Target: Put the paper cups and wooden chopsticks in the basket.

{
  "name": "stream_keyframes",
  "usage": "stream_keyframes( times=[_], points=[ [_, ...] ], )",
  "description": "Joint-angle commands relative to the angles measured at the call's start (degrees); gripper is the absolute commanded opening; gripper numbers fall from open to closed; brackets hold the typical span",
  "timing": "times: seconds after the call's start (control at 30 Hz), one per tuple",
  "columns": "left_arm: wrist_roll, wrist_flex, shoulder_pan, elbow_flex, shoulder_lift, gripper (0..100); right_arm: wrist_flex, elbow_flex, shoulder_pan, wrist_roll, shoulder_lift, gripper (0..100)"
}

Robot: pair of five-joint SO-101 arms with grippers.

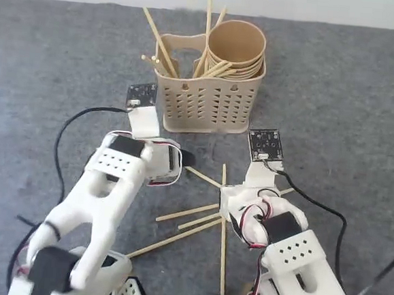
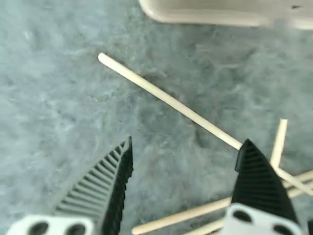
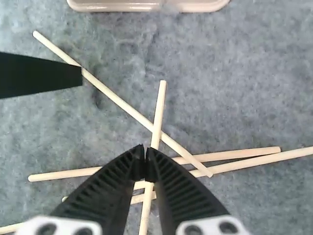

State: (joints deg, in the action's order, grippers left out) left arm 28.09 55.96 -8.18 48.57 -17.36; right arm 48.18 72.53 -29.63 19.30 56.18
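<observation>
The tan slotted basket (image 1: 207, 100) stands at the back centre, with stacked paper cups (image 1: 236, 44) and several chopsticks (image 1: 160, 49) in it. More wooden chopsticks (image 1: 188, 212) lie crossed on the grey carpet between the arms. My left gripper (image 2: 187, 143) is open just above the carpet, and a long chopstick (image 2: 166, 100) runs slantwise past its fingertips. My right gripper (image 3: 145, 151) is shut, its tips over an upright-running chopstick (image 3: 159, 107) where it crosses a slanted one (image 3: 117, 105). I cannot tell whether they touch it.
The basket's base (image 3: 146, 5) lies just beyond the loose sticks. The left gripper's black finger (image 3: 39, 76) rests beside the slanted stick in the right wrist view. Black cables (image 1: 72, 127) trail on the carpet by both arms. Open carpet spreads to either side.
</observation>
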Motion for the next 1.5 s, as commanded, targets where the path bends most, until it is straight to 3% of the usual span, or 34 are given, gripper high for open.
stream_keyframes(
  times=[0.0, 0.13, 0.3, 0.37, 0.5, 0.63, 0.93, 1.07, 1.2, 1.3, 1.47],
  points=[
    [3.0, -3.3, -0.5, -6.1, 9.0, 32, -0.8, -0.4, 0.7, 0.6, 1.9, 0.9],
    [5.7, -2.7, 0.6, -14.4, 22.5, 32, -0.8, -0.4, 0.7, 0.6, 2.0, 0.9],
    [8.1, 1.1, 1.8, -22.4, 28.5, 30, -0.8, -0.4, 0.7, 0.6, 2.0, 0.9],
    [8.1, 1.2, 1.8, -23.2, 29.2, 23, -0.8, -0.4, 0.7, 0.6, 2.0, 0.9],
    [7.4, 1.6, 1.7, -22.7, 29.3, 0, -0.8, -0.4, 0.7, 0.5, 2.0, 0.9],
    [3.3, 5.7, 1.7, -21.8, 29.3, 1, -1.1, -0.4, 0.7, 0.4, 1.9, 0.9],
    [2.7, 6.9, 4.7, -16.4, 22.8, 1, -1.3, -0.4, 0.3, 0.7, 1.4, 0.9],
    [2.3, 6.6, 5.5, -11.6, 14.3, 1, -0.8, 1.1, -4.8, -0.9, 1.4, 0.9],
    [-0.7, 4.2, 10.7, -7.2, 6.1, 1, -0.8, 3.2, -14.9, -5.5, 1.4, 1.0],
    [-1.0, 3.3, 15.1, -4.6, 1.0, 1, -0.8, 3.0, -16.5, -5.7, 1.4, 1.4],
    [-3.6, 3.8, 24.2, -3.9, -5.5, 1, -1.5, 2.9, -16.9, -5.4, 1.4, 17.0]
  ],
)
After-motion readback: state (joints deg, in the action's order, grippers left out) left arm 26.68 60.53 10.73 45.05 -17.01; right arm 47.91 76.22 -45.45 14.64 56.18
